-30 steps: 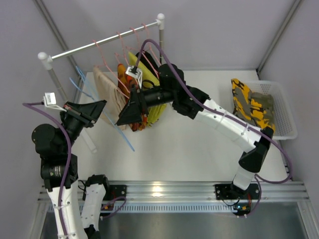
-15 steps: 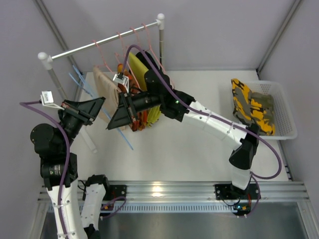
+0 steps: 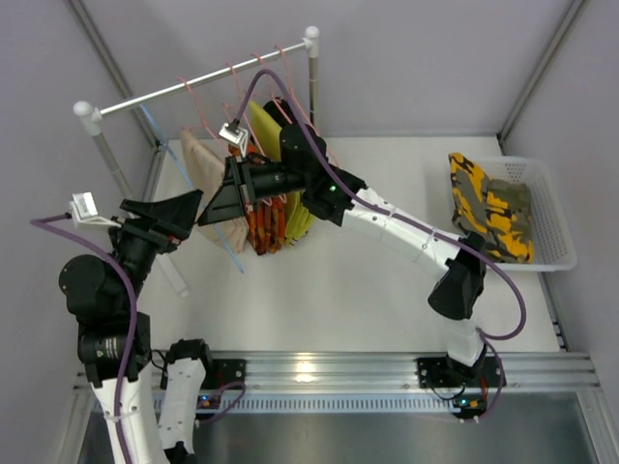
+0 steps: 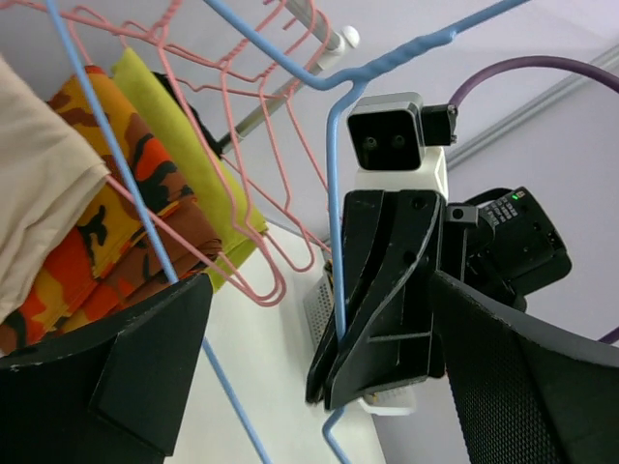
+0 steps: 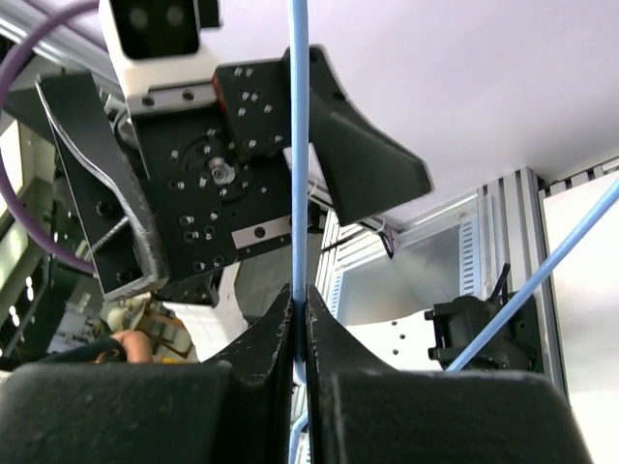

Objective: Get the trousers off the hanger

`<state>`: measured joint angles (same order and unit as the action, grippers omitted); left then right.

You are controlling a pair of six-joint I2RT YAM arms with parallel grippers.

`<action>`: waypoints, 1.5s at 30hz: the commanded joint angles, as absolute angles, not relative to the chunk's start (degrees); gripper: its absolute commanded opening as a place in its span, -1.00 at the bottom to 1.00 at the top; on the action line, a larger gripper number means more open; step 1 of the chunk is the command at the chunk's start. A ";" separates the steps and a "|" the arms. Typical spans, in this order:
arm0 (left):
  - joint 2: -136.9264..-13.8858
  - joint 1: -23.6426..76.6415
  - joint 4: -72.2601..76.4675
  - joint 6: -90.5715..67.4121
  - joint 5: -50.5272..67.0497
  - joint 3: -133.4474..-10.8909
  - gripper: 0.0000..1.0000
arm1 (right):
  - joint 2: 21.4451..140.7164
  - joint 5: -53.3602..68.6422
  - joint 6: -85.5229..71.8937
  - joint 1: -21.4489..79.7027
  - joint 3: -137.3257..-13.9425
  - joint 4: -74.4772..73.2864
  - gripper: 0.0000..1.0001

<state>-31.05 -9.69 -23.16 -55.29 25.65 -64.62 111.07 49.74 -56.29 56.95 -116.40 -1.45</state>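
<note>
The folded camouflage trousers (image 3: 488, 208), olive-grey and dark with yellow-orange patches, lie draped over the left rim of a white plastic basket (image 3: 542, 184) at the right side of the white bench (image 3: 348, 280), well apart from the hanger. The thin light-blue wire hanger (image 5: 299, 29) is on the other side of the bench, slanting in front of the metal clothes rail (image 3: 184, 85).

The right gripper (image 5: 300, 304) reaches across the bench to the left, and its jaws are pressed together on a straight run of the blue wire. The right wrist view shows the wire rising straight out of the pinch.

The left gripper (image 4: 321, 285) faces the right one from close by. Its jaws are spread wide, and the pinched wire and the right gripper's black fingers sit in the gap between them, touching neither jaw.

On the rail behind hang pink wire hangers (image 4: 276, 290) carrying a plain beige garment (image 3: 205, 164), an orange-red patterned garment (image 3: 263, 227) and a yellow-green one (image 4: 184, 135). Whether the blue hanger's hook sits on the rail cannot be told.
</note>
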 commanded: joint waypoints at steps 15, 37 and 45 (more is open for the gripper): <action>-20.48 -9.84 -42.01 -40.43 -2.81 -67.76 0.98 | 121.46 40.88 -56.70 54.58 -131.73 -1.92 -1.00; -21.44 -12.39 -41.48 -42.01 -0.62 -66.62 0.98 | 136.93 31.73 -58.01 50.72 -143.17 3.78 -1.00; -22.15 -13.27 -41.57 -42.71 -0.26 -66.09 0.98 | 137.55 32.08 -58.45 49.92 -143.44 4.04 -0.82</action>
<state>-20.88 -12.69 -41.65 -42.11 -0.89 -66.22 136.64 32.75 -58.11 50.98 -140.05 -0.01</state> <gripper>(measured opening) 0.989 0.074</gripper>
